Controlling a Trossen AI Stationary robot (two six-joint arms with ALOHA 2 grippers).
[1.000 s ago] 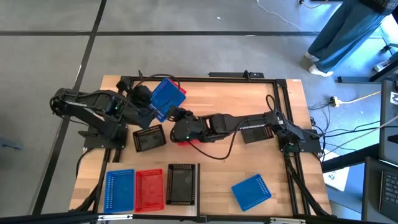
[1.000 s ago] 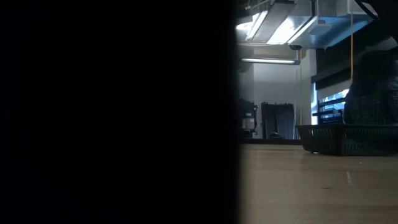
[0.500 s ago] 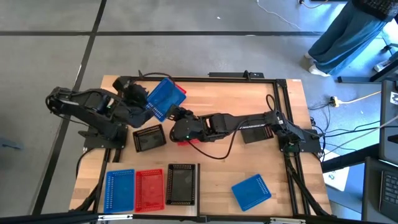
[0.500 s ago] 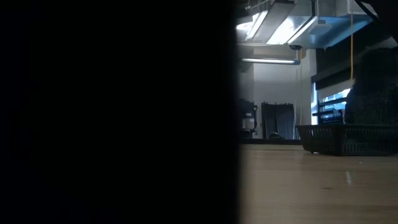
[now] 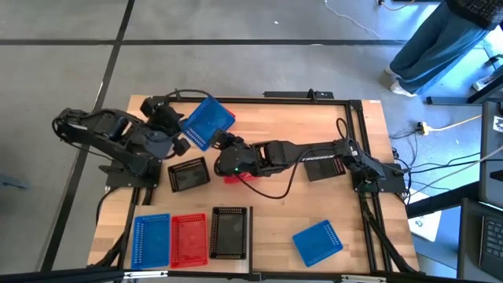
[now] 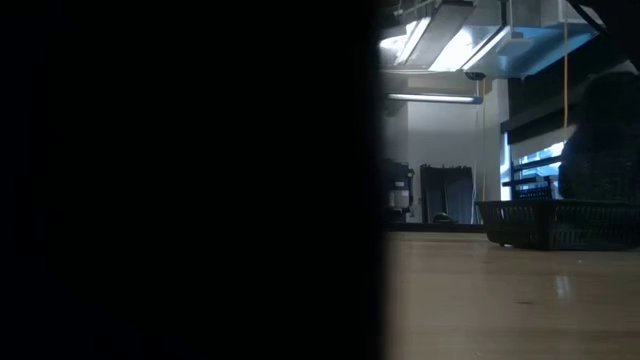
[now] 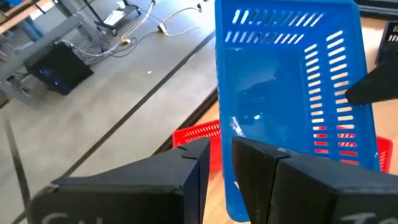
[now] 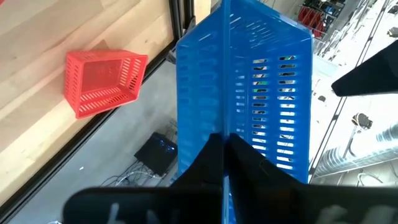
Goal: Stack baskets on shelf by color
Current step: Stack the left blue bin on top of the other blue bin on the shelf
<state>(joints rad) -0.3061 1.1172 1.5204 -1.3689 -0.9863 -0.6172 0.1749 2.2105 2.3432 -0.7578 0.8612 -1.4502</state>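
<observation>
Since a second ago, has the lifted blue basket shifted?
Yes, slightly. In the high view the blue basket, held by the right gripper, has drifted toward the table's far left corner, away from the black basket sitting below it.

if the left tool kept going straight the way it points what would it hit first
The blue basket sits right in that line. Past it, likely the right tool on the basket's far side, though depth is hard to judge.
</observation>
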